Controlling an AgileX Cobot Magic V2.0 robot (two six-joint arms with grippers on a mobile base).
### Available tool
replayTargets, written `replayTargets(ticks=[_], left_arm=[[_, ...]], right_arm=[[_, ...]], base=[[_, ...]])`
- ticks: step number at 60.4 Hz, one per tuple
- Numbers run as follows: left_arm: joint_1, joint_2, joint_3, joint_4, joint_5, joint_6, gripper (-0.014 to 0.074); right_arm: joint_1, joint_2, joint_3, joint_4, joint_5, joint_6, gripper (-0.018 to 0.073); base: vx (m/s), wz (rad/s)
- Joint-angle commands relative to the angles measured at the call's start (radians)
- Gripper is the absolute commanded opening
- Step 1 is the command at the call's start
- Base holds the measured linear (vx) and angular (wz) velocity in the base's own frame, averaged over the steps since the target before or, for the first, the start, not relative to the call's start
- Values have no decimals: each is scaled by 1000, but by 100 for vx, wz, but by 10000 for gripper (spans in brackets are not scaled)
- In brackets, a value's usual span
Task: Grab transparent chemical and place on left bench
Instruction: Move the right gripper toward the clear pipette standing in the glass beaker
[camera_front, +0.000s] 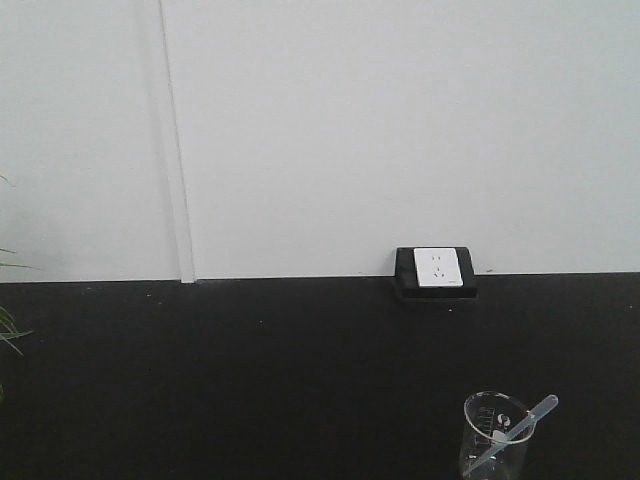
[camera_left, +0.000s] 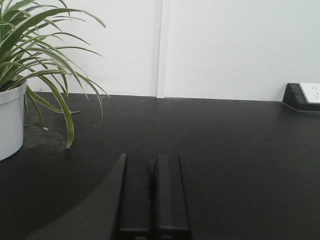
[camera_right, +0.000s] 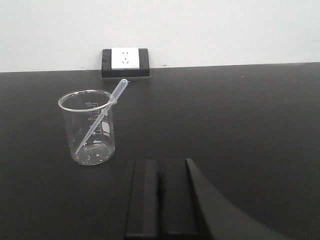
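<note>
Sitting with fingers pressed together and nothing pinched, the right gripper (camera_right: 159, 166) is hovering low over the black benchtop (camera_right: 240, 125). The left gripper (camera_left: 152, 160) is doing the same: closed up, empty, facing bare bench with the potted plant (camera_left: 30, 50) at its 10 o'clock.

From the right wrist view, the glass beaker (camera_right: 87, 132) is standing upright at 11 o'clock from the fingers, near but apart. The transparent chemical (camera_right: 102, 115), a pipette, is leaning inside it. My read: the beaker is acting as a holder, keeping the bulb end raised and clear for a pinch.

Long axis is running diagonally, roughly 7 to 1 o'clock. The narrow tip is pointing down onto the beaker floor. The shaft is resting on the rim, and the bulb is sticking out above it toward the wall socket (camera_right: 125, 59).

The left bench is showing in the left wrist view. Judging by this, the grab is not yet started; the right arm is looking best placed.
</note>
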Motion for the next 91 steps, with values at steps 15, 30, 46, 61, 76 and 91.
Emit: replayTargets(ticks=[15, 30, 46, 61, 76, 91], left_arm=[[-2, -19, 16, -1, -78, -8, -3], [-2, -19, 16, -1, -78, -8, -3], [-2, -19, 16, -1, -78, -8, -3], [-2, -19, 16, -1, -78, -8, -3], [-2, -19, 16, -1, -78, -8, -3], [-2, -19, 16, -1, -78, -8, -3]], right_arm=[[0, -5, 4, -9, -81, -7, -4], [0, -5, 4, -9, -81, -7, -4], [0, -5, 4, -9, -92, -7, -4], [0, -5, 4, -10, -195, -7, -4], [0, 3, -22, -9, -416, 11, -4], [0, 212, -208, -45, -367, 11, -4]], base=[[0, 0], [0, 0], [0, 0], [0, 0], [0, 0], [0, 0]])
